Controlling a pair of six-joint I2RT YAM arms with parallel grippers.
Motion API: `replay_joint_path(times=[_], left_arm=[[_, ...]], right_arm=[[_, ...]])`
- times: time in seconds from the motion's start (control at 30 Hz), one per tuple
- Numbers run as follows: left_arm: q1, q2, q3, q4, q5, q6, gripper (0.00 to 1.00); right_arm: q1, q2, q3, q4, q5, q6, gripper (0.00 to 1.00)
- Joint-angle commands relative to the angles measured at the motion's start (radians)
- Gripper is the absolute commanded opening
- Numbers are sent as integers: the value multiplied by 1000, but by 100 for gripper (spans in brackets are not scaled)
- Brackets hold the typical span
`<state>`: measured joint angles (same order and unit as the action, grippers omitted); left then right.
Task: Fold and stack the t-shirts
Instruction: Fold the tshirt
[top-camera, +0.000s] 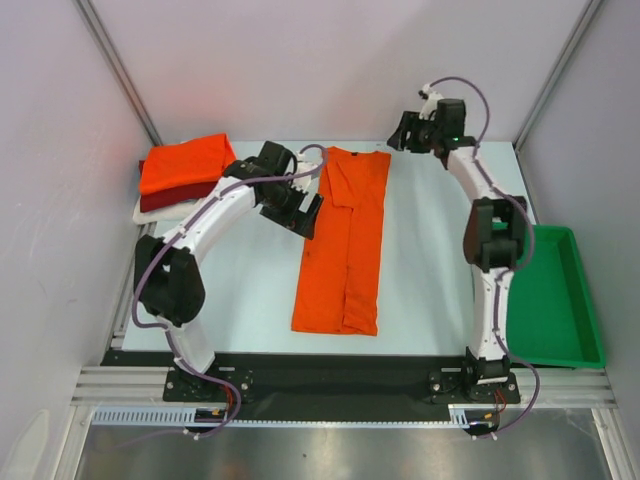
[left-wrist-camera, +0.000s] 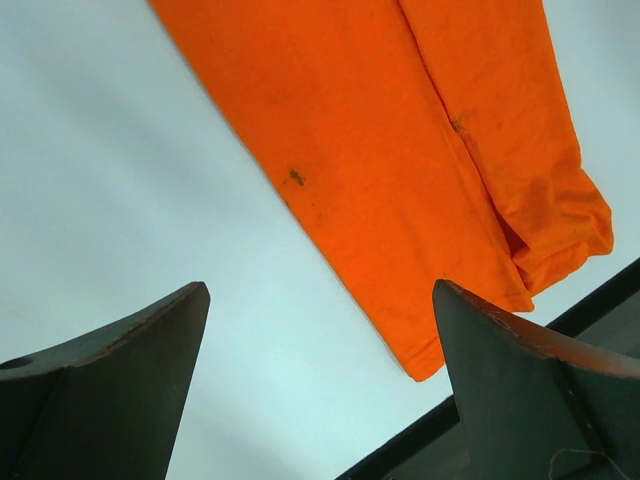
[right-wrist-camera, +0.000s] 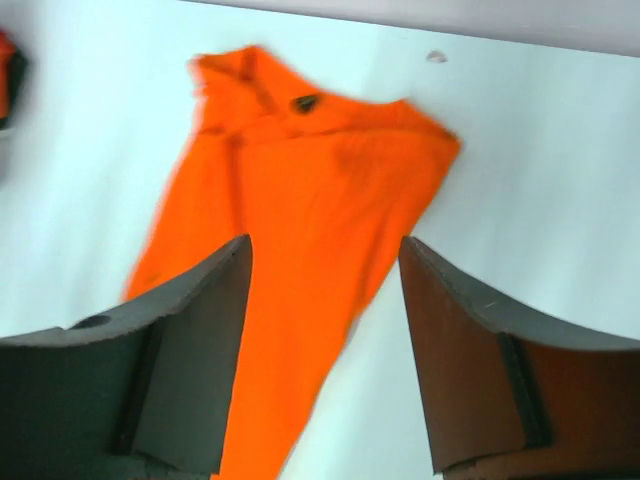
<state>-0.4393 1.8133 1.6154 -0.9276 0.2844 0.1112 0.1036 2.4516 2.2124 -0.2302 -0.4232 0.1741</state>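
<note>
A: Well, from above, where's the bright orange cloth t-shirt (top-camera: 340, 240)?
B: Centred, a narrow strip, long axis far to near. Left gripper (top-camera: 303, 213) just beside its left edge, right gripper (top-camera: 400, 134) near the collar corner.
A: Left wrist?
B: Jaws spread, empty; hem ahead, rightward.
A: Right wrist?
B: Spread, holding nothing; collar straight ahead, so that arm suits the far end.

Shirt (top-camera: 340, 240): L wrist cam cuts it off at top edge, R wrist cam shows it blurred. Left of shirt, red tee (top-camera: 165, 200) & white tee (top-camera: 148, 212) mostly hidden under orange tee (top-camera: 185, 162). Speck (right-wrist-camera: 435, 57) beyond shirt's collar too small to ID
</note>
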Motion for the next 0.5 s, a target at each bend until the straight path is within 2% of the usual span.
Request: replay_joint_path(times=[0.0, 0.1, 0.13, 0.2, 0.27, 0.37, 0.47], left_arm=[[20, -92, -44, 4, -15, -67, 99], [43, -134, -127, 28, 48, -126, 97], [63, -144, -171, 41, 56, -174, 96], [85, -176, -221, 82, 73, -217, 96], [125, -198, -293, 111, 128, -290, 96], [157, -198, -371, 154, 196, -332, 93], [180, -195, -449, 202, 284, -349, 84]], right_arm=[[4, -383, -234, 5, -67, -31, 64], [25, -564, -530, -129, -152, 36, 61], [27, -647, -701, -136, -187, 65, 60], [27, -725, -863, -126, -203, 161, 57], [28, -858, -1122, -60, -204, 221, 56], [51, -960, -1361, -73, -209, 281, 55], [94, -1058, -1477, -87, -232, 297, 54]])
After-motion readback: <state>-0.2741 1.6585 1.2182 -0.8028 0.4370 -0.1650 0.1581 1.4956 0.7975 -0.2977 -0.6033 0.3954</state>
